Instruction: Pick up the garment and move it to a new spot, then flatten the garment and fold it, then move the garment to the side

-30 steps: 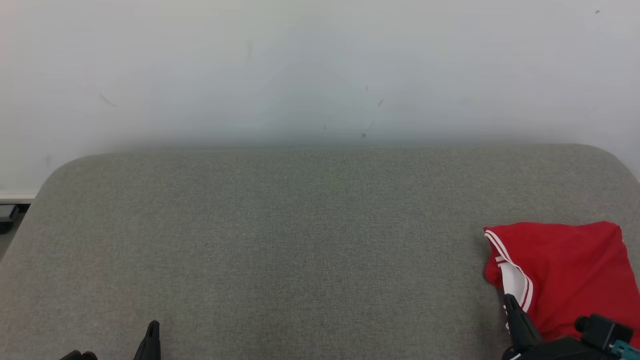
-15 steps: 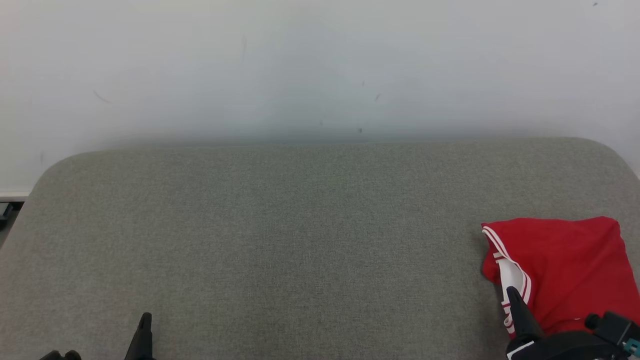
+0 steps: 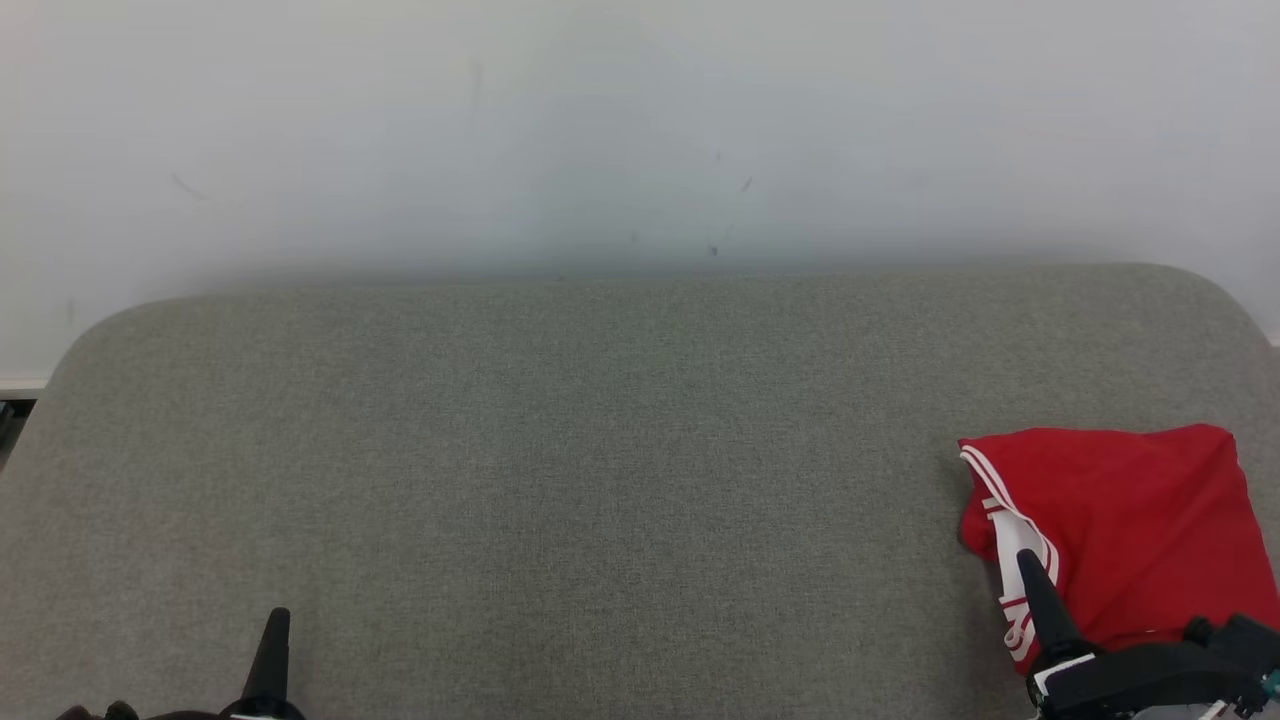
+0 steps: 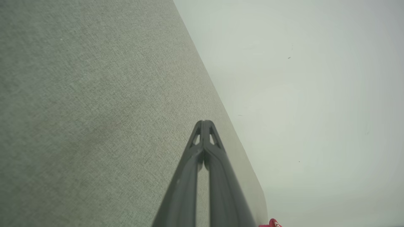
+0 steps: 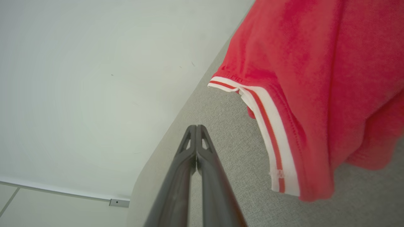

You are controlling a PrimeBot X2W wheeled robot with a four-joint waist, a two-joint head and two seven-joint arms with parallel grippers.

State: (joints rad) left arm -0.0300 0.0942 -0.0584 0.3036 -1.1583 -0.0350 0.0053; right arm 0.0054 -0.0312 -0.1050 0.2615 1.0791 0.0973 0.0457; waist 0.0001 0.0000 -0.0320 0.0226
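**Worktop with a red garment at its right side, both end effectors clenched and empty**

A wide worktop (image 3: 600, 450) covered in grey-green woven cloth spreads across the lower part of the head view. Its far corners are rounded. Its far edge meets a plain pale wall (image 3: 640, 120) that carries a few small dark marks (image 3: 712, 248). A white skirting strip (image 3: 18, 383) shows at the far left, beside the worktop's corner.

The garment (image 3: 1130, 520) lies on the worktop near its right edge. The left end effector (image 3: 277, 622) sits at the bottom left of the head view, well apart from the garment and clenched on nothing. In the left wrist view its fingers (image 4: 219, 183) press together over bare cloth. The right end effector (image 3: 1030, 565) is also clenched and empty. Its tip is over the garment's near left part, by the trim (image 3: 1012, 530); whether it touches the cloth cannot be told.

Compared with a second ago, the whole head view has shifted, so the camera has moved. The garment lies at the same place on the worktop, and both dark tips stand a little higher in the picture.

The garment is soft red cloth, bunched into a rough rectangle with shallow folds. It is edged with a white band carrying a thin red stripe. The fingers are long, dark, matt and tapered, with small triangular openings near their tips.
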